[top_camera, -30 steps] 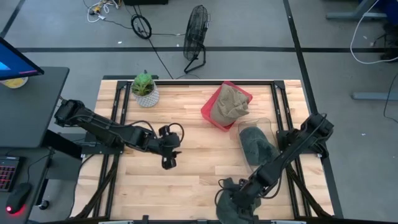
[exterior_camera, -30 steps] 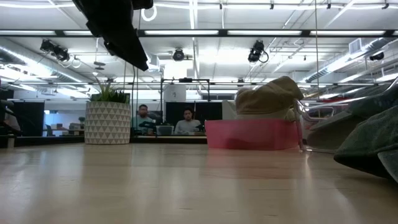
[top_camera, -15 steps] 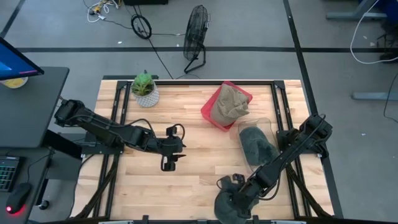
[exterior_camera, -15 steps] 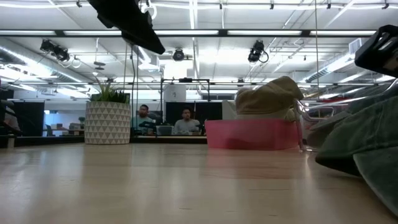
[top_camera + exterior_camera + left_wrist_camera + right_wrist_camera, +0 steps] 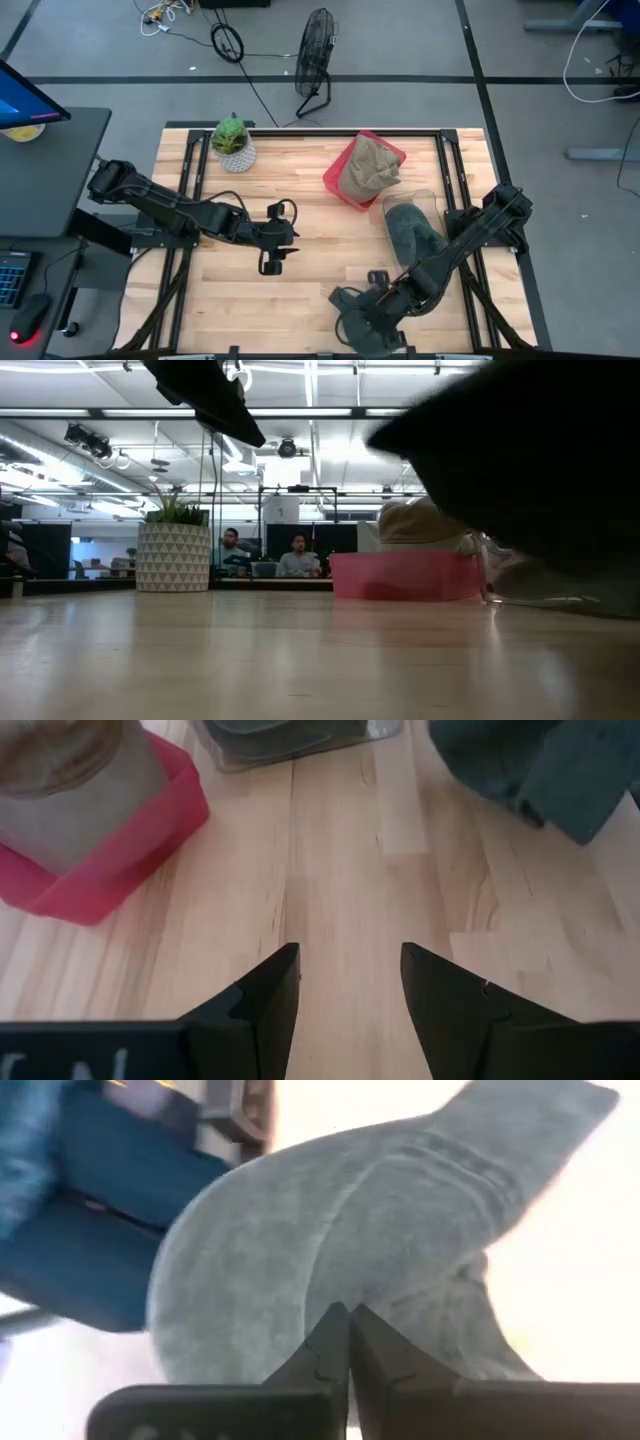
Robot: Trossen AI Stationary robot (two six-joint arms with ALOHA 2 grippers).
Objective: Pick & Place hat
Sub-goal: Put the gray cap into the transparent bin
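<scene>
A dark grey-green hat (image 5: 350,320) is at the table's near edge, right of the middle, with my right gripper (image 5: 366,304) shut on it. In the low view it fills the upper right as a dark mass (image 5: 540,470). In the right wrist view its cloth (image 5: 350,1220) spreads beyond the shut fingers. My left gripper (image 5: 269,266) hovers open over bare wood at mid-table, with nothing between its fingers (image 5: 345,982). My right gripper pinches the hat's cloth (image 5: 346,1296) between its two shut fingers. Whether that is an edge or a fold, I cannot tell. The fingers come slanting from the table's right side. In the low view the hat is raised, with tabletop showing beneath it.
A red bin (image 5: 345,185) at the far middle holds a tan hat (image 5: 370,166). A clear container (image 5: 425,205) to its right holds another dark hat (image 5: 412,232). A potted plant (image 5: 233,142) stands at the far left. Bare wood lies between the two grippers.
My right gripper has moved up and toward the table's far side with the dark hat. The hat lay on the table a second ago and is now raised off it. My left gripper shifted slightly toward the table's right early on, then kept still.
</scene>
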